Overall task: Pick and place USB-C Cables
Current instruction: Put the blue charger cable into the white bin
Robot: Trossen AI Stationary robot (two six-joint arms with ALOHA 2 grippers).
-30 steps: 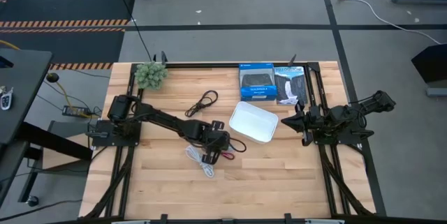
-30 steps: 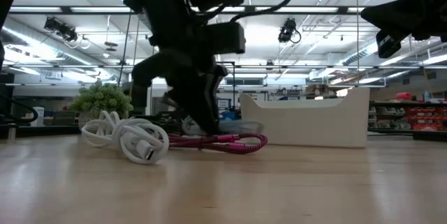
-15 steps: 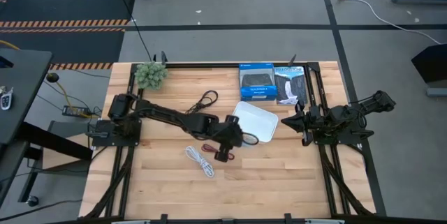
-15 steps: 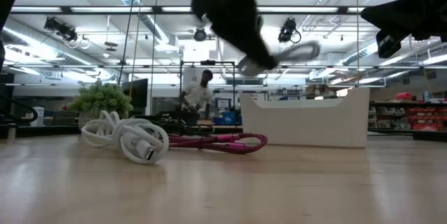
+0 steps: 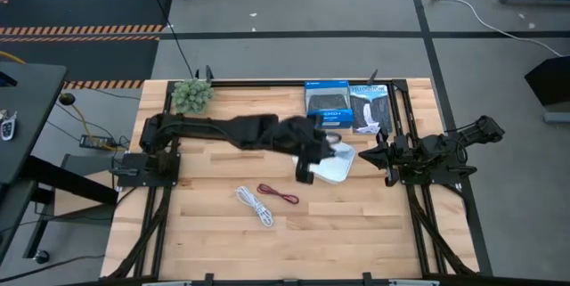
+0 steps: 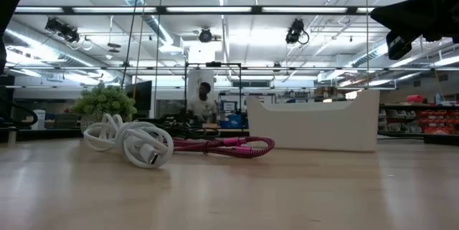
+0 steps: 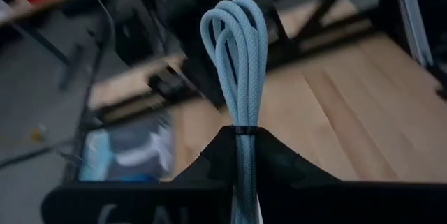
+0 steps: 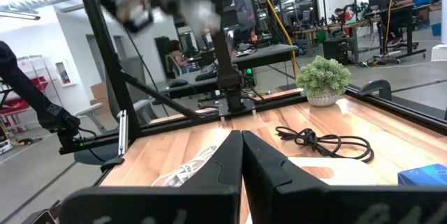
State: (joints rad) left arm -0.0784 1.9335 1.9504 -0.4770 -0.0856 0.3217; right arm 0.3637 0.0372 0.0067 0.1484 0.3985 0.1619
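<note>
My left gripper [image 7: 244,137] is raised over the white tray [image 5: 343,168] and shut on the grey-blue cable [image 7: 237,56]. The white cable [image 5: 254,204] and the dark red cable [image 5: 278,193] lie flat on the table, near side of the tray; both also show in the low view, white cable [image 6: 133,142], dark red cable [image 6: 229,145]. The black cable [image 8: 325,140] lies on the table past the tray, hidden under my left arm in the high view. My right gripper [image 8: 242,140] is shut and waits at the table's right edge [image 5: 370,154]. My left gripper pinches the coiled grey-blue cable between its two fingers, just below the thin tie around the bundle [image 7: 243,128]. Several strands lie together in the hold. The looped end [image 7: 234,21] stands out past the fingertips, lifted clear of the table.
A small green plant [image 5: 192,95] stands at the table's far left corner. Two boxed items [image 5: 328,105] [image 5: 370,108] lie at the far edge behind the tray. A long black cord [image 5: 178,45] trails off the far side. A person [image 6: 199,104] stands far off in the room.
My left gripper has risen from the table beside the dark red cable, carrying the grey-blue cable, and swung toward the table's right and far edge, over the tray. It has left the low view. The white and dark red cables stay in place.
</note>
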